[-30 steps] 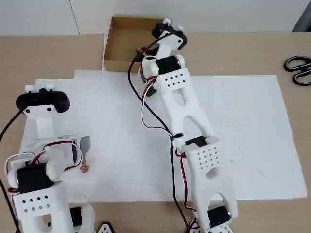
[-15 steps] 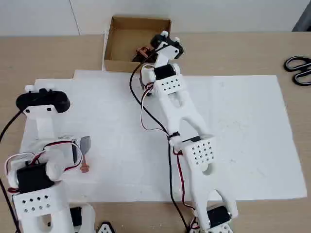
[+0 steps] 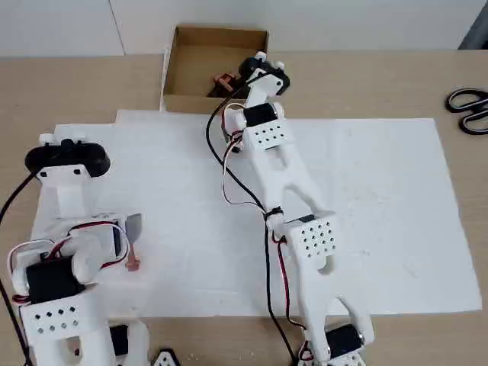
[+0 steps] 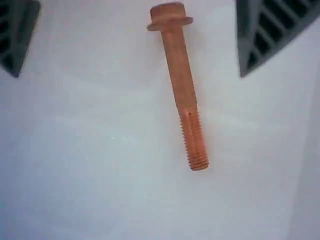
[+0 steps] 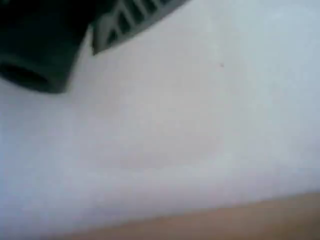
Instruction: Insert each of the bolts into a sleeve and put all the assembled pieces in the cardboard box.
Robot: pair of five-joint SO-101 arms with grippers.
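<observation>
A copper bolt lies flat on the white paper, between the spread fingers of my open left gripper, untouched. From above, the same bolt sits at the near left under the left gripper. My right gripper hangs low over the paper's far edge, just in front of the cardboard box. A black sleeve shows close beside it; I cannot tell whether it is held. Copper-coloured pieces lie inside the box.
Scissors rest at the table's far right. White paper covers most of the table, with open room across its right half. A black camera mount stands at the left.
The right arm has drawn back from over the box toward the paper's far edge. The left arm and the bolt have stayed put.
</observation>
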